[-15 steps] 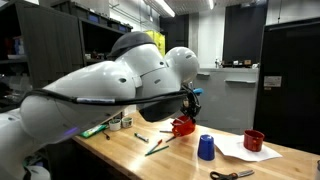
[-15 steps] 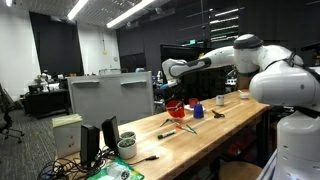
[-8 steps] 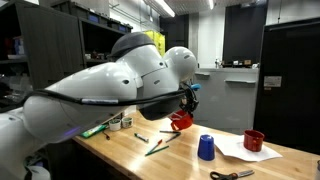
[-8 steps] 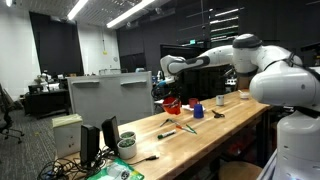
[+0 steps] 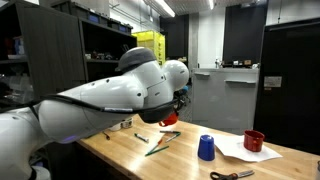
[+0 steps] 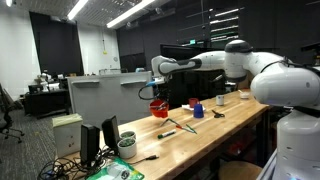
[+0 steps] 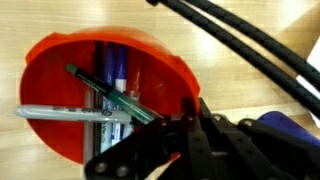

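Gripper [image 7: 190, 128] pinching round red plastic cup [image 7: 52, 82], slim pens [image 7: 108, 84]

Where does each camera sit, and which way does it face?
Exterior view: beside the arm, looking across the wooden table at a blue cup; its white bulk fills the left.
Exterior view: off one end of the table, looking along it; the arm enters from the right.
Wrist view: above the hand, looking down into the red cup of pens.
Shared: all three show the red cup.

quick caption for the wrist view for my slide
Pincer shut on the rim of a red cup holding several pens, above a wooden table
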{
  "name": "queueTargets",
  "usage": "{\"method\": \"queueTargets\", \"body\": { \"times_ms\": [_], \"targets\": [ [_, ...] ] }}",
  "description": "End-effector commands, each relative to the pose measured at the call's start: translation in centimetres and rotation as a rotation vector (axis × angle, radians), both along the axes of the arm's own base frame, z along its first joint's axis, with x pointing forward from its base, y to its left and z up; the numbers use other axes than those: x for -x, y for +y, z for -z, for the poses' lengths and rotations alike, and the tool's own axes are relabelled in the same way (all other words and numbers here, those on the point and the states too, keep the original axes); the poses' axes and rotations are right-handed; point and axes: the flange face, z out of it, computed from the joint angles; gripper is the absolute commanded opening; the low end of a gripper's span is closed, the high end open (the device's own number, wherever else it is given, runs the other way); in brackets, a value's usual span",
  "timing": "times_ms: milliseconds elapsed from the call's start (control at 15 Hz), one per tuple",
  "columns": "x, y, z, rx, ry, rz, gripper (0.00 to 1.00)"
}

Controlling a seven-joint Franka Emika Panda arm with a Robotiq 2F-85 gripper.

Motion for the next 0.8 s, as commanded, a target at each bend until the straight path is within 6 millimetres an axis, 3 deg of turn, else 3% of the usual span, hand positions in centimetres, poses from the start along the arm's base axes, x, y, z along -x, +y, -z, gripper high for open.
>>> {"method": "queueTargets", "body": {
  "times_ms": [0,200,400,733],
  "targets": [
    [-1.1,3.9,1.1,-0.085,0.022,-0.036,0.01],
    [-1.3,7.4,2.8,-0.13,0.057,-0.076,0.01],
    [-1.1,9.5,3.9,-0.176,0.097,-0.1,0.01],
    [-1.1,9.7,5.6,-0.224,0.163,-0.089,0.01]
  ]
}}
